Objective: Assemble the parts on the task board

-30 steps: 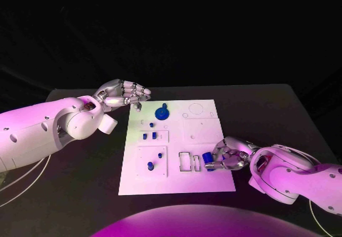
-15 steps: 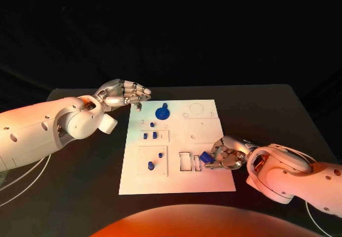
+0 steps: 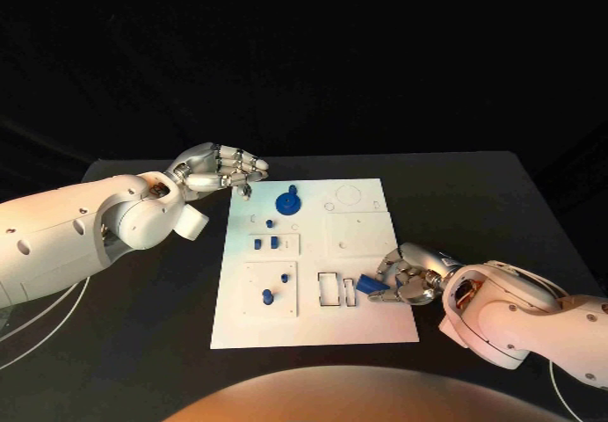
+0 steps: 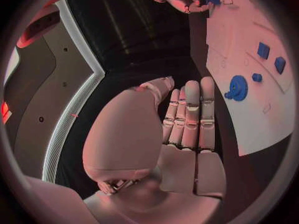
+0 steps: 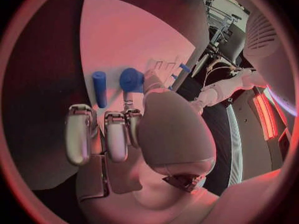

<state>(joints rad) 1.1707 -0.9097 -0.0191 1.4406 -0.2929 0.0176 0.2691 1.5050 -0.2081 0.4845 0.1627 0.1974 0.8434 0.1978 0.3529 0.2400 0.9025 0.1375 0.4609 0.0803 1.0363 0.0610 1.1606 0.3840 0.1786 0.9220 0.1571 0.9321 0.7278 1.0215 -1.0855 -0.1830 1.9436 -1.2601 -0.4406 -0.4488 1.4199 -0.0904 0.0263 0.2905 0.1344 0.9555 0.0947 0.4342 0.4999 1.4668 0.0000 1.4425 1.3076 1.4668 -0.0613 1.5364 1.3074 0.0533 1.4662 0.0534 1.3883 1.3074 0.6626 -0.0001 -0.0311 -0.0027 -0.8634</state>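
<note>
The white task board (image 3: 317, 303) lies in the middle of the black table. At its near right edge my right hand (image 3: 408, 280) pinches a small blue part (image 3: 370, 283) (image 5: 131, 79) just above the board, beside two narrow slots (image 3: 336, 289). A blue cylinder (image 5: 99, 88) lies on the board close to that part. My left hand (image 3: 223, 169) (image 4: 187, 122) hovers off the board's far left corner with its fingers curled in on nothing. A round blue part (image 3: 290, 203) (image 4: 238, 87) sits near the far edge, and small blue parts (image 3: 265, 242) stand left of centre.
Two more small blue parts (image 3: 274, 288) sit in the near left recess of the board. Bare black table (image 3: 494, 202) surrounds the board on all sides, with its edges far off to the left and right.
The blue part in my right hand has tilted and shifted slightly at the near right slots. My left arm has stayed where it was.
</note>
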